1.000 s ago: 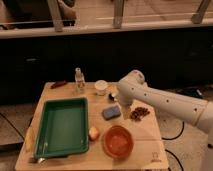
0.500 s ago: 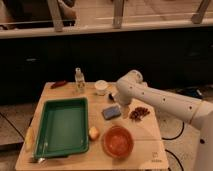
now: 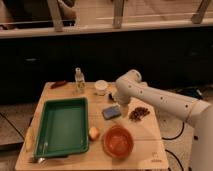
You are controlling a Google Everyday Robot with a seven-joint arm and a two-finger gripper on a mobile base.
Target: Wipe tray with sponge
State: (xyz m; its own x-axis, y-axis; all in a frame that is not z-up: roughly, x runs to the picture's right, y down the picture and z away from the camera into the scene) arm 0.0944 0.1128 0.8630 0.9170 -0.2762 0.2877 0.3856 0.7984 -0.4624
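Hand (image 3: pixel 121 106) sits just over sponge (image 3: pixel 112 112) on desk (image 3: pixel 148 136), presumably positioned for pickup; whether open or closed cannot be told. Tray (image 3: pixel 62 125) lies nearby, apart from sponge, awaiting wiping

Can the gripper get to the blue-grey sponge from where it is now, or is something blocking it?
Probably yes. The gripper hangs just beside the sponge, and nothing stands between them; the orange bowl sits apart from both.
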